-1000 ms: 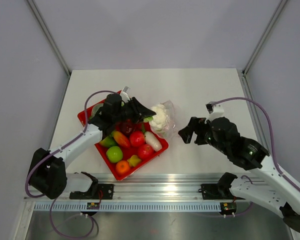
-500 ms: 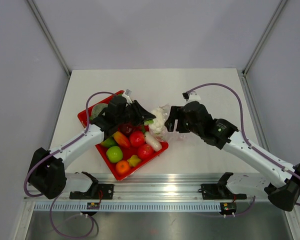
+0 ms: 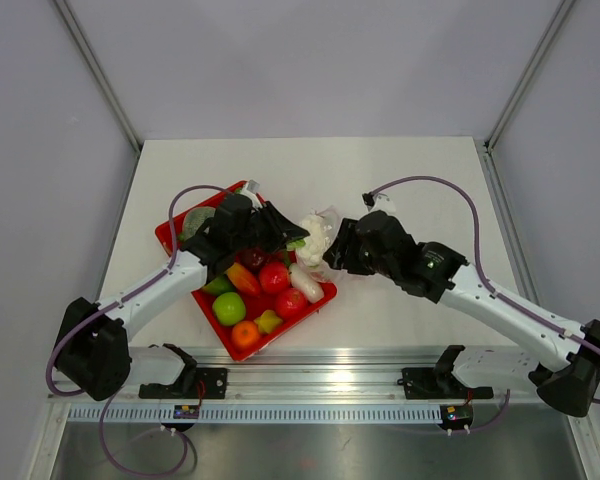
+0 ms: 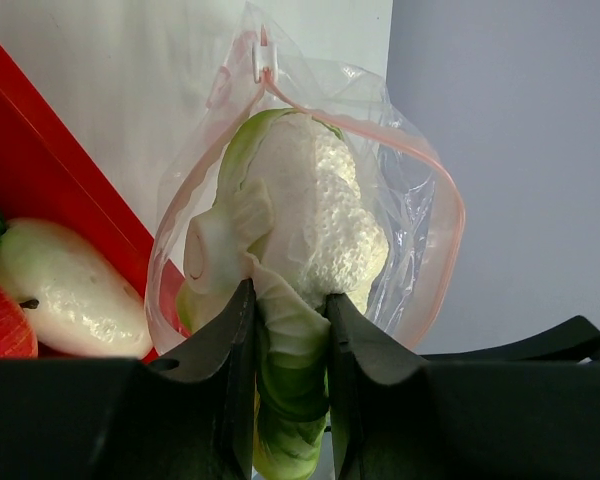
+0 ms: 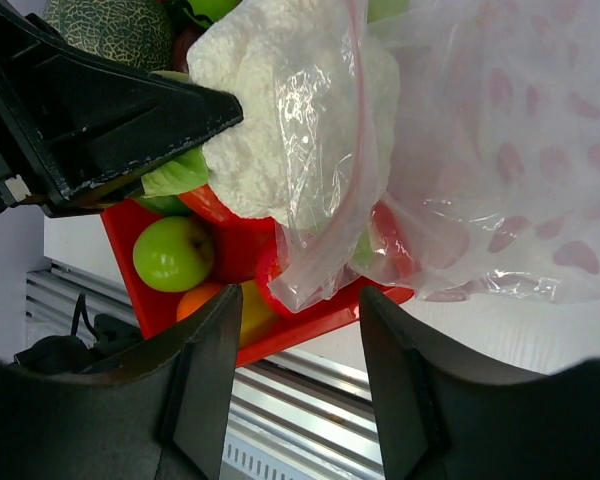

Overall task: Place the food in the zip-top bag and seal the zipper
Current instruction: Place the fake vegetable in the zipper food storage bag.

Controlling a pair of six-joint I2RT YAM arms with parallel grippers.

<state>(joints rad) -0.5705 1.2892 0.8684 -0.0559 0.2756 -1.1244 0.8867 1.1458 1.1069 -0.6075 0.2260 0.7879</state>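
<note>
My left gripper (image 3: 298, 238) is shut on a white cauliflower (image 4: 320, 190) by its green leafy base. The head pokes into the open mouth of the clear zip-top bag (image 4: 410, 190), ringed by the pink zipper (image 4: 420, 155). From the top the bag (image 3: 337, 215) lies just right of the red tray (image 3: 292, 322). My right gripper (image 5: 300, 300) is open, its jaws standing either side of the bag's lower corner without touching it. More food lies in the tray: green apple (image 3: 229, 307), orange (image 3: 245, 333), tomatoes (image 3: 274, 277), white radish (image 3: 306, 282).
The tray sits left of centre on the white table, with a netted melon (image 3: 198, 222) at its far corner. A metal rail (image 3: 320, 375) runs along the near edge. Grey walls enclose the table on three sides.
My right arm has swung left from the table's right side to the bag, and its jaws have narrowed around the bag's corner. The left gripper and cauliflower have hardly moved.
</note>
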